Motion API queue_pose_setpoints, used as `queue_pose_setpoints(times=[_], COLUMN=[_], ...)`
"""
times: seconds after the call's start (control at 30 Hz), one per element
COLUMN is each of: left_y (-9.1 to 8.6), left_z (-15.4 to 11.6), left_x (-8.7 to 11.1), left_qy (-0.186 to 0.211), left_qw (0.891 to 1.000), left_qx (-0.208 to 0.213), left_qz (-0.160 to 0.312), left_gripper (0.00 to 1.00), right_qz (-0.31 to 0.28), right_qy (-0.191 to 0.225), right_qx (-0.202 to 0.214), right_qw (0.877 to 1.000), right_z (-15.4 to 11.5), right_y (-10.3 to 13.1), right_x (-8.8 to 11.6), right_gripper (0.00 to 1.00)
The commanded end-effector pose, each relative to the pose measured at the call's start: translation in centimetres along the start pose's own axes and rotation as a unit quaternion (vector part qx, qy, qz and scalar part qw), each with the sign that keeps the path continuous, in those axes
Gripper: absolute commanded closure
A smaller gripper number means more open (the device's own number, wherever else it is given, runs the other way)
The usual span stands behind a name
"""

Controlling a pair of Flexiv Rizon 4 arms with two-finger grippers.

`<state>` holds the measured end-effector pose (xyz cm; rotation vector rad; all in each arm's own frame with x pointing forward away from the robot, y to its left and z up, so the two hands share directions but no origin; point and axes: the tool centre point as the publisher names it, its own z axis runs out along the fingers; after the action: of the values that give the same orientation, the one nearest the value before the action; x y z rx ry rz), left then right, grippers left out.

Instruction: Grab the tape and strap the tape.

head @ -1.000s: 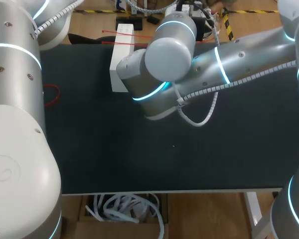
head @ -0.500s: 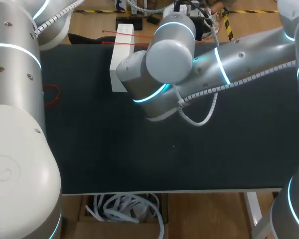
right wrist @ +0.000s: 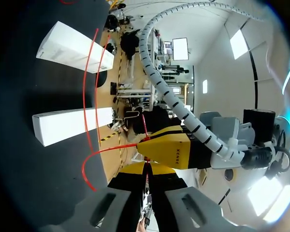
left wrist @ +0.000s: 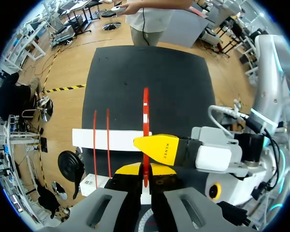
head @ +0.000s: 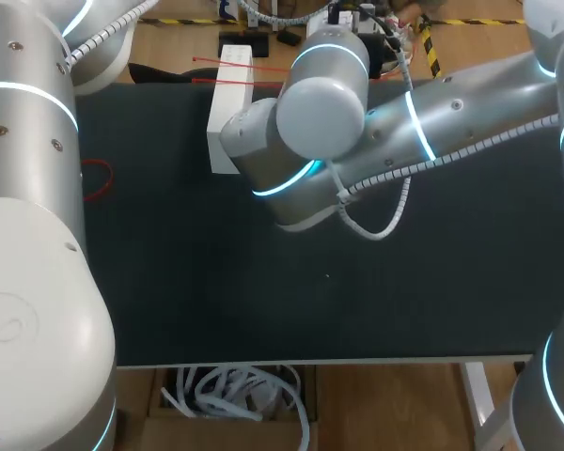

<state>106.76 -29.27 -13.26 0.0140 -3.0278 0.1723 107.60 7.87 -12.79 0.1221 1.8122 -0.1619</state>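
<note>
Clenching left gripper (left wrist: 146, 170) and right gripper (right wrist: 146, 169) on one thin red plastic strap (left wrist: 145, 104) (tips almost meeting), holding it loosely in the air, probably for cinching around the long white cardboard box (left wrist: 111, 140).

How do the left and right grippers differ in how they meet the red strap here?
The left gripper has the red strap running straight out from between its tips; the right gripper meets it crosswise, from the side. The right arm extends past the table's middle; the left arm is at its own side. Both have yellow tips, shut on the strap, close together.
</note>
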Motion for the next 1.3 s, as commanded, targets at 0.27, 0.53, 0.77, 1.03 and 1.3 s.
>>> queue_pose_setpoints(times=[0.27, 0.53, 0.77, 1.03, 1.3], left_y=[-0.14, -0.14, -0.14, -0.14, -0.14], left_z=[-0.16, -0.16, -0.16, -0.16, -0.16], left_x=[-0.19, -0.19, -0.19, -0.19, -0.19], left_qy=[0.002, 0.002, 0.002, 0.002, 0.002], left_qw=[1.0, 1.0, 1.0, 1.0, 1.0], left_qx=[-0.003, -0.003, -0.003, -0.003, -0.003], left_qz=[0.0, 0.0, 0.0, 0.0, 0.0], left_gripper=[1.0, 1.0, 1.0, 1.0, 1.0], right_qz=[-0.003, -0.005, -0.003, 0.004, 0.003], right_qy=[0.008, 0.008, 0.01, 0.01, 0.011], right_qx=[-0.009, -0.015, -0.014, -0.018, -0.025], right_qw=[1.0, 1.0, 1.0, 1.0, 1.0], right_z=[-0.18, -0.34, -0.34, -0.29, -0.41], right_y=[0.21, 0.26, 0.13, 0.03, -0.19], right_x=[-0.04, 0.11, 0.22, 0.17, 0.35], right_gripper=[1.0, 1.0, 1.0, 1.0, 0.16])
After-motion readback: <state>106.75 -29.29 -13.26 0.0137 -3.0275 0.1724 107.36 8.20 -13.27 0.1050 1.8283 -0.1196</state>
